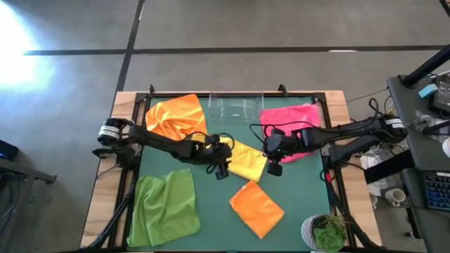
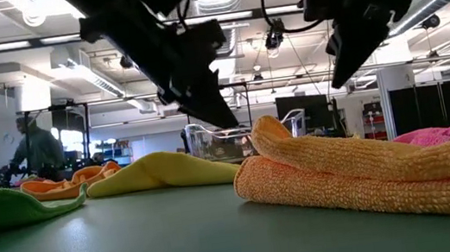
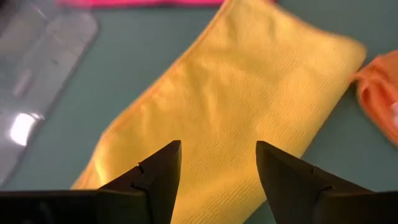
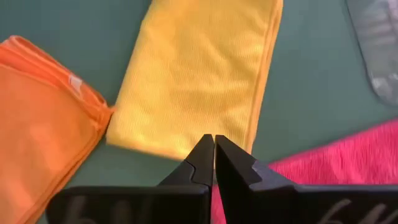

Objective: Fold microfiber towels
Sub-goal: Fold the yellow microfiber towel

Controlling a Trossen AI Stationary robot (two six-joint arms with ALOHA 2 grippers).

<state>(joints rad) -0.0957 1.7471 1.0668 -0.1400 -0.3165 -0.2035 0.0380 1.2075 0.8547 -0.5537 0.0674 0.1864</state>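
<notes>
In the high view a folded yellow microfiber towel point(image 1: 247, 160) lies flat at the centre of the green table mat point(image 1: 302, 190). The left gripper point(image 1: 223, 166) hovers at its left edge, fingers spread apart and empty; the right gripper point(image 1: 273, 166) hangs at its right edge, fingers pressed together on nothing. A folded orange microfiber towel point(image 1: 256, 208) rests lower centre. A crumpled orange towel point(image 1: 176, 115) sits upper left, a hot pink towel point(image 1: 292, 126) upper right, and a lime green towel point(image 1: 165, 207) lower left, seemingly folded loosely. A clear plastic bin point(image 1: 235, 107) stands at the top centre edge.
</notes>
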